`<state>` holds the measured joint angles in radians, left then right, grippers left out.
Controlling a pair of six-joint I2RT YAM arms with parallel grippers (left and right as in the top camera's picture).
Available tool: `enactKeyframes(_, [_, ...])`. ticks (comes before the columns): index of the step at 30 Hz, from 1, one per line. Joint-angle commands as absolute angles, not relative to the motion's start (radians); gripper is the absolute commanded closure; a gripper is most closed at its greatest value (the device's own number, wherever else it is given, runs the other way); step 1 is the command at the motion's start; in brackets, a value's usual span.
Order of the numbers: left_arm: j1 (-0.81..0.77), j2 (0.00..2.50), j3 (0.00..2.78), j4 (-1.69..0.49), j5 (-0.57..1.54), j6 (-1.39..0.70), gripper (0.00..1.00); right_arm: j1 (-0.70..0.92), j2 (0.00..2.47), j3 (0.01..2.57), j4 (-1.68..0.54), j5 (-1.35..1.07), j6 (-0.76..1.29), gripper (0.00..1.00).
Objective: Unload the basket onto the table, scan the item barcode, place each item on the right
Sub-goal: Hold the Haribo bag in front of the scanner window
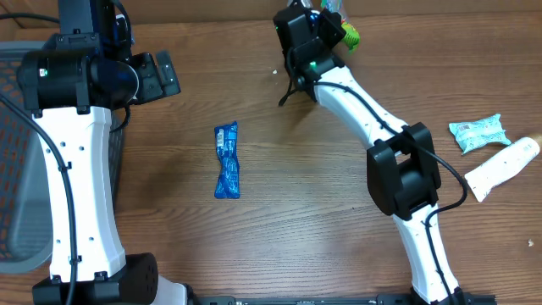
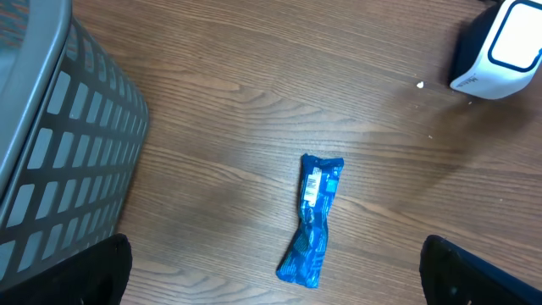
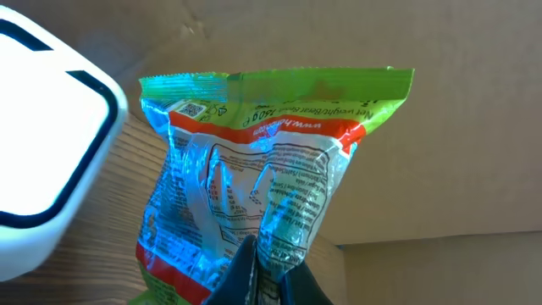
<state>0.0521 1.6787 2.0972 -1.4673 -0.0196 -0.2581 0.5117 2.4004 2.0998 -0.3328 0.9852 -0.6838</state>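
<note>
My right gripper (image 3: pixel 269 275) is shut on the lower edge of a green, red and silver snack packet (image 3: pixel 262 161), held upright at the table's far edge. Its printed silver back faces the wrist camera. In the overhead view only a green corner and a silvery part of the packet (image 1: pixel 348 36) show past the right gripper (image 1: pixel 326 30). The white scanner (image 3: pixel 42 144) stands just left of the packet, and the left wrist view shows the scanner (image 2: pixel 500 47) at top right. My left gripper (image 2: pixel 275 269) hangs open and holds nothing, above a blue wrapper (image 2: pixel 315 216) lying on the wood.
A grey mesh basket (image 1: pixel 17 152) stands at the left edge, close to the left arm. The blue wrapper (image 1: pixel 227 161) lies mid-table. A pale green packet (image 1: pixel 479 133) and a white packet (image 1: pixel 504 168) lie at the right. A cardboard wall (image 3: pixel 423 152) rises behind the held packet.
</note>
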Motion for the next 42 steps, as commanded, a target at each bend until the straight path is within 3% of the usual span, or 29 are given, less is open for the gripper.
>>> enactKeyframes(1, [0.045, 1.676, 2.115, -1.465, -0.026, -0.247, 0.0, 0.552, 2.385, 2.1, -0.319, 1.064, -0.652, 0.96])
enactKeyframes(42, [0.045, 1.676, 2.115, -1.465, -0.026, -0.247, 0.0, 0.566, 2.468, 2.094, -0.233, 1.287, -0.58, 0.96])
